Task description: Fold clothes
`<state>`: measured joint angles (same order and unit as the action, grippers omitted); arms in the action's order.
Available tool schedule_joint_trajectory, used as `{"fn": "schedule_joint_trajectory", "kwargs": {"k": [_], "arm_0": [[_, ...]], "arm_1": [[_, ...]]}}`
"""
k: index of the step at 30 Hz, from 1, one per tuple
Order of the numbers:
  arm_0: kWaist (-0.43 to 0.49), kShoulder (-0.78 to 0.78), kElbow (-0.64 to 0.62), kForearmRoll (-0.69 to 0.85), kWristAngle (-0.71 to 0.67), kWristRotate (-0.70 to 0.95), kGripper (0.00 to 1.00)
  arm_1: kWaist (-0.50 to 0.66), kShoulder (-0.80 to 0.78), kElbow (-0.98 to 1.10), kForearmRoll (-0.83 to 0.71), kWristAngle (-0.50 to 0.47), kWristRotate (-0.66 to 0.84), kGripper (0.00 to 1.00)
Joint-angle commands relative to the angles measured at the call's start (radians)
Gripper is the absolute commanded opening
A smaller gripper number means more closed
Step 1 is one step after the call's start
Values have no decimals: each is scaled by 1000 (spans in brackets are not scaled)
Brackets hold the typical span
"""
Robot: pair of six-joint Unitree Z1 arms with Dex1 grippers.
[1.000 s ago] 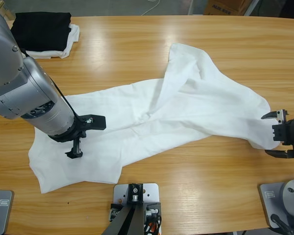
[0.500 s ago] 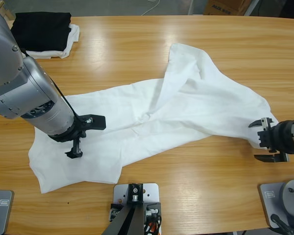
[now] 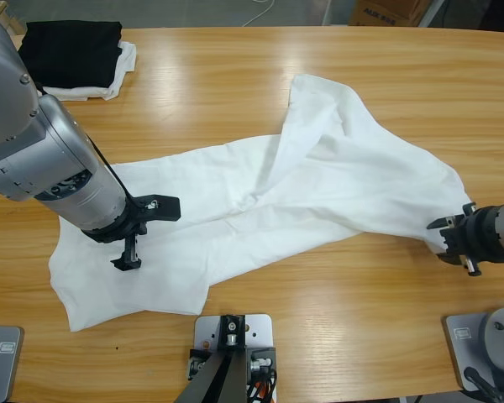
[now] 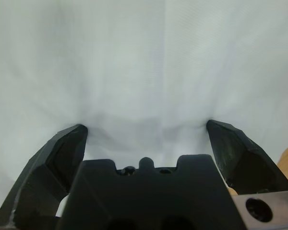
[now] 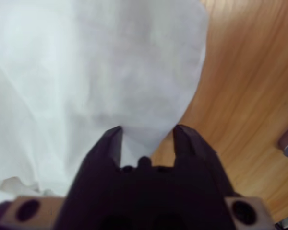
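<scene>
1. T-shirt (image 3: 319,180) cloth is lying between the left gripper (image 4: 146,132) jaws, which are standing wide apart and pressing down on the white fabric that fills the left wrist view.
2. Seen from above, the left gripper (image 3: 141,231) is pointing down onto the shirt's near-left part, its large silver arm (image 3: 42,143) bending in from the upper left corner.
3. At the right side, the right gripper (image 5: 146,141) is sitting with its jaws narrowed around the shirt's rounded corner; it is probably pinching the cloth, though the blurred wrist view is leaving contact uncertain.
4. From above, the right gripper (image 3: 454,239) is pointing down near the right edge, touching the shirt's lower right tip.
5. One T-shirt is sprawling crumpled across the wooden table (image 3: 235,75), from near left to right, with a lobe rising toward the far middle.
6. One folded black garment (image 3: 71,50) is resting on one smaller white cloth (image 3: 124,63) at the far left corner, well apart from the shirt.
7. Two arms are showing.
</scene>
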<state>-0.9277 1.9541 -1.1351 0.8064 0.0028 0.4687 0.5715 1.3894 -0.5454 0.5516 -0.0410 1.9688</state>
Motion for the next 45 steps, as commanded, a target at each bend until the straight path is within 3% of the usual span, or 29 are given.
{"fn": "schedule_joint_trajectory", "kwargs": {"k": [1,7,13,17,24,30,31,32,33,34,39,43,45], "arm_0": [[7,72,29,2,-18,18,950],[9,74,29,0,-18,18,950],[10,74,29,0,-18,18,950],[11,75,29,0,-18,18,950],[12,80,29,0,-18,16,950],[12,78,31,2,-20,16,950],[12,78,31,2,-20,16,950],[12,78,32,2,-20,16,950],[12,78,32,1,-20,16,950],[12,79,32,0,-20,16,950],[12,80,31,0,-20,16,950],[10,74,32,2,-20,16,950],[9,74,32,2,-20,16,950]], "arm_1": [[-22,30,36,-12,-11,-19,0],[-28,30,45,-42,-14,-56,0],[-67,26,-155,35,-164,-461,0],[-52,120,-302,-16,-199,-674,0],[-48,327,-407,-56,-172,-822,0],[-56,449,-483,-58,-246,-993,0],[-56,447,-482,-54,-261,-1009,117],[-56,432,-482,-40,-256,-1022,584],[-56,404,-483,-14,-251,-1051,896],[-56,371,-484,34,-261,-1059,988],[-106,246,-469,194,-324,-967,1000],[-165,243,-453,168,-300,-969,1000],[-181,238,-445,118,-276,-1038,1000]]}}
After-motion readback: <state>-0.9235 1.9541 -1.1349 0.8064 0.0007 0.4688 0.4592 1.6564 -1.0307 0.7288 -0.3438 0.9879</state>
